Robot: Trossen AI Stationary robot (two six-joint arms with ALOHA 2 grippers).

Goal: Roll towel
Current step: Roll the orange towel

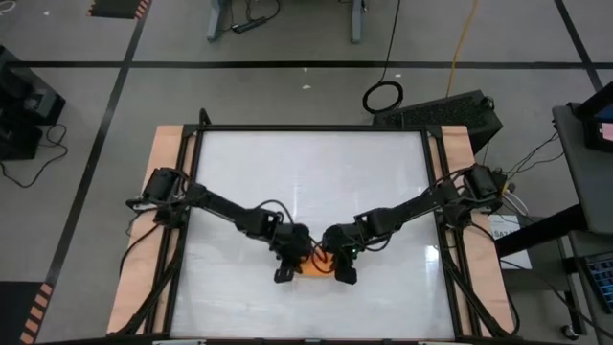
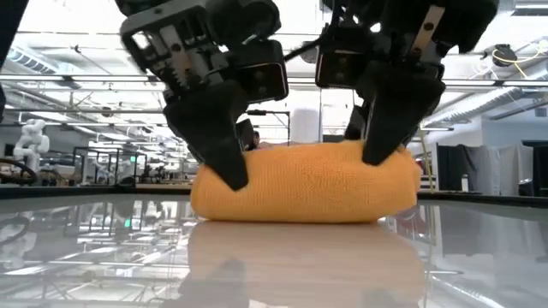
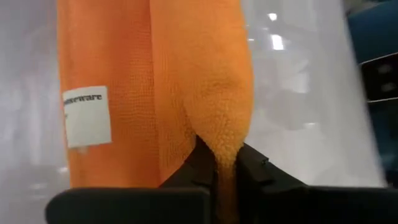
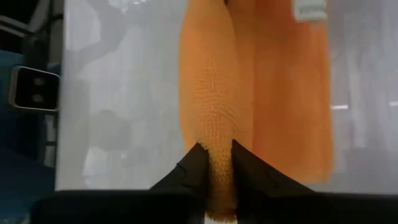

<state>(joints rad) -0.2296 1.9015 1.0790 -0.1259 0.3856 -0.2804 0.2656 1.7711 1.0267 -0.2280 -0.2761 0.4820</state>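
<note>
The bright-orange towel [image 1: 316, 266] lies on the table near its middle, a little toward the near edge. In the low view it is a thick, partly rolled bundle [image 2: 304, 184] resting on the glossy top. A white label [image 3: 86, 115] shows on its flat part. My left gripper [image 1: 287, 271] is shut on the bundle's left end and my right gripper [image 1: 343, 273] is shut on its right end. Both also show in the low view, left [image 2: 227, 167] and right [image 2: 377, 150]. My left gripper [image 3: 225, 152] pinches a raised fold of the towel [image 3: 227, 134] between its two fingers, at the left end of the rolled ridge. The fingers [image 2: 224, 154] come from above, pointing down. The towel rests on the table. My right gripper [image 4: 216, 149] pinches the raised fold of the towel [image 4: 214, 127] between its two fingers, at the right end of the rolled ridge. The fingers [image 2: 381, 137] come from above, pointing down. The towel rests on the table.
The white glossy table top [image 1: 306, 182] spreads behind and to both sides of the towel, inside a dark frame [image 1: 311, 128]. The near edge lies well in front of the grippers. Cables and a black box [image 1: 450, 110] lie on the floor beyond the far edge.
</note>
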